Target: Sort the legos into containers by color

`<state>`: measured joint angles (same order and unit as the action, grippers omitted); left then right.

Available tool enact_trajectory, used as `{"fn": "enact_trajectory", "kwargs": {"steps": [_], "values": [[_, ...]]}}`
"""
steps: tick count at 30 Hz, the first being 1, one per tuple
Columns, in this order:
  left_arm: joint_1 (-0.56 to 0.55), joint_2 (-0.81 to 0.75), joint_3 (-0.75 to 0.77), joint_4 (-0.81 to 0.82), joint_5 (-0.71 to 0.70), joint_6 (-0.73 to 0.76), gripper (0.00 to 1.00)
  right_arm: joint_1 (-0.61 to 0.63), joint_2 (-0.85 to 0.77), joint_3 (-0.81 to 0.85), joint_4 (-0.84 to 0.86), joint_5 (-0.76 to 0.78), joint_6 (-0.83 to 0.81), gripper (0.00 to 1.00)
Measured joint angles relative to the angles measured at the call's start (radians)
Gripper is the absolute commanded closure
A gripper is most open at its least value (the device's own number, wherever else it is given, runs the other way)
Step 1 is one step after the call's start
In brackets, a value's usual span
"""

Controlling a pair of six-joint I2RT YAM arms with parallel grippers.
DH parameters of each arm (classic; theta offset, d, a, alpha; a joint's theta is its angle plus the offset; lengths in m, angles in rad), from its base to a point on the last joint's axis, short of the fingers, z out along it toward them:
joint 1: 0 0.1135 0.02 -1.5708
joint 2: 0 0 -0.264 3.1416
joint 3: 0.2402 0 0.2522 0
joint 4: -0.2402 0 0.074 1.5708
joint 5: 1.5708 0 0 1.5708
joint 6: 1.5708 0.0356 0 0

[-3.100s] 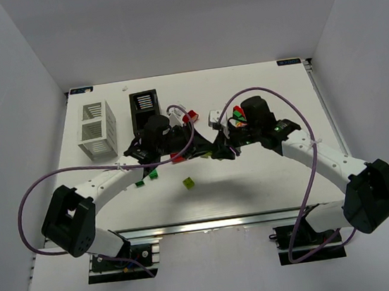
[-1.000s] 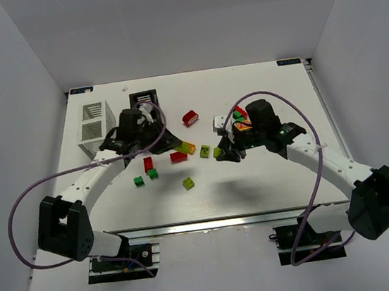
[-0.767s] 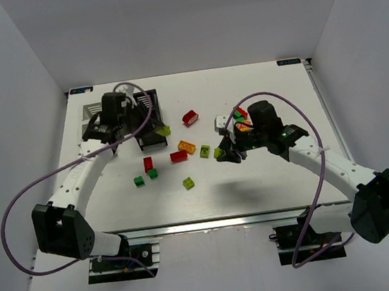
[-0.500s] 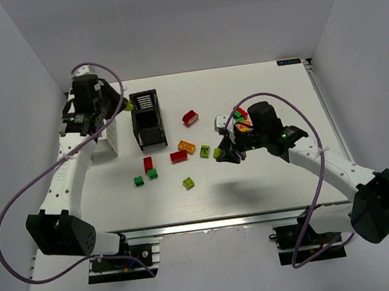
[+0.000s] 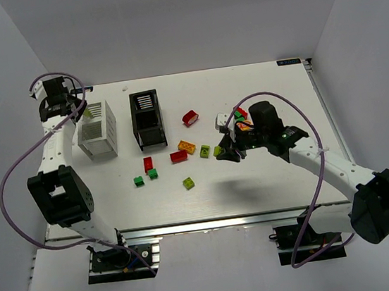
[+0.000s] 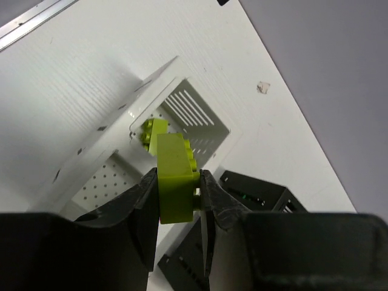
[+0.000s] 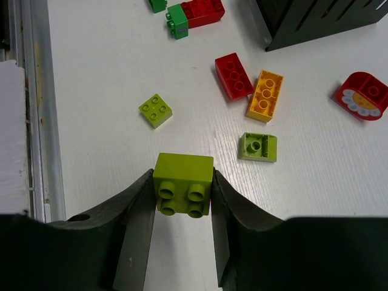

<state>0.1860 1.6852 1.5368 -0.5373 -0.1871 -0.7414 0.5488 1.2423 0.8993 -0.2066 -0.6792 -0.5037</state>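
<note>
Left fingers (image 6: 145, 206) pinch a yellow-green brick (image 6: 174, 182) (right fingers (image 7: 139, 212), a second brick (image 7: 182, 183)).

White slatted plastic bin (image 5: 97, 131) stands far left; black slatted plastic bin (image 5: 147, 119) just right of it; small plastic bricks (image 5: 178, 156) lie scattered nearer, rightward.

Bright, even white light from overhead bleaches the bench (image 5: 208, 202) almost featureless, laying only a soft grey shadow beneath the right arm (image 5: 324, 161) and a hot glare strip along the metal rail (image 5: 190, 227). In the wrist views the bench grain is crisp, while the dark fingers of the left pincer (image 6: 177, 182) and right pincer (image 7: 182, 182) sit underexposed and slightly soft.
</note>
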Motion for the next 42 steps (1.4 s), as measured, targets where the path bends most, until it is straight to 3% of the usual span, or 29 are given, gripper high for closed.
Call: {"fn": "enact_trajectory", "kwargs": {"steps": [16,17,18,19,22,37,42], "values": [[0.018,0.148,0.084,0.077,0.073,-0.045,0.98,-0.012,0.013,0.000,0.001,0.003,0.000,1.00],[0.018,0.148,0.084,0.082,0.078,-0.046,0.93,-0.012,0.015,0.000,0.001,0.003,0.000,1.00],[0.018,0.149,0.084,0.086,0.083,-0.046,0.77,-0.012,0.017,0.000,0.001,0.003,0.000,1.00],[0.018,0.150,0.084,0.092,0.087,-0.047,0.70,-0.012,0.018,0.000,0.001,0.003,0.000,1.00],[0.018,0.153,0.084,0.097,0.093,-0.045,0.52,-0.012,0.022,0.000,0.001,0.003,0.000,1.00],[0.018,0.149,0.077,0.101,0.135,-0.036,0.41,-0.012,0.029,0.007,0.000,0.003,0.001,1.00],[0.015,0.004,-0.092,0.165,0.259,-0.025,0.29,-0.012,0.048,0.031,0.009,-0.006,0.009,1.00]]}}
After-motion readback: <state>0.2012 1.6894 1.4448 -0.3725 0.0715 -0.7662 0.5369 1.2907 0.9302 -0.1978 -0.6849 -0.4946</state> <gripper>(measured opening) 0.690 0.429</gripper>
